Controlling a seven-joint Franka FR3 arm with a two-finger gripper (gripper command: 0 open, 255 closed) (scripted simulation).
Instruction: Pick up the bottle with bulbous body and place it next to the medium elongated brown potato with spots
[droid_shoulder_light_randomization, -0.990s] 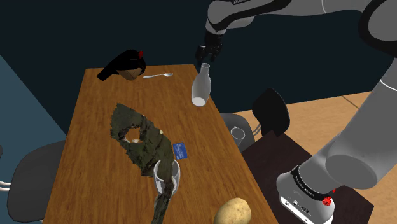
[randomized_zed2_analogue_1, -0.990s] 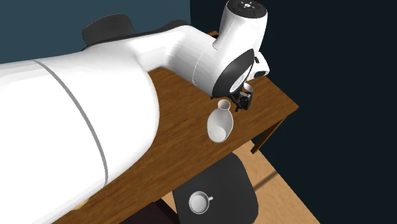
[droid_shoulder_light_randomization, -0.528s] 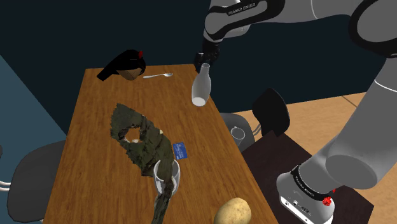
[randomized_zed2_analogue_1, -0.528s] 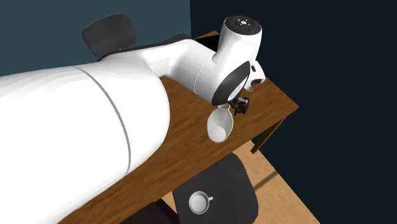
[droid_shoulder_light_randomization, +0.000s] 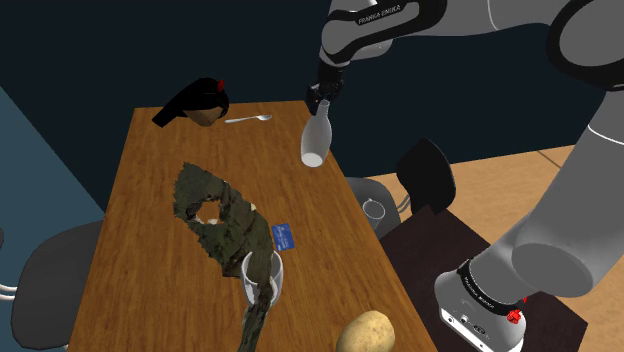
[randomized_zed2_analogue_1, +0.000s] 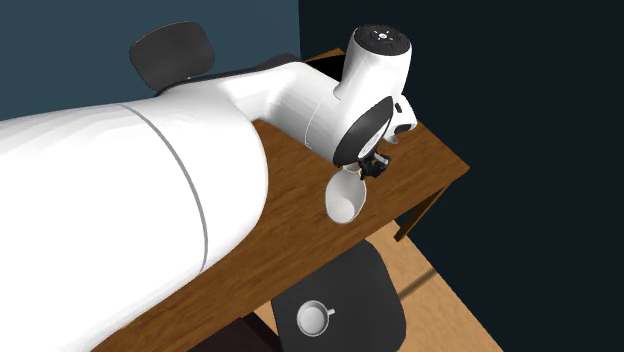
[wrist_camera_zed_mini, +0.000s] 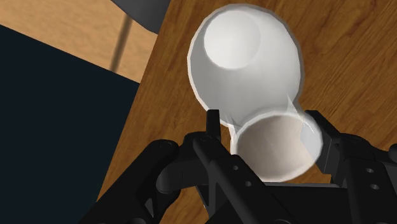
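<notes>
The white bottle with a round body and a narrow neck stands on the wooden table near its far edge on the shoulder view's right. My black gripper comes down onto its neck. In the wrist view the gripper has one finger on each side of the bottle's open mouth, but it is not yet shut on the neck. The second exterior view shows the bottle under the gripper close to the table's edge. The brown potato lies at the table's near end, far from the bottle.
A dark mottled rag-like thing, a white cup and a blue card lie mid-table. A spoon and a black object sit at the far end. Beside the table a chair holds a cup.
The fingers stood apart around the bottle's neck and have not yet closed onto it. The hand dropped a little lower a second ago. The bottle has not moved.
</notes>
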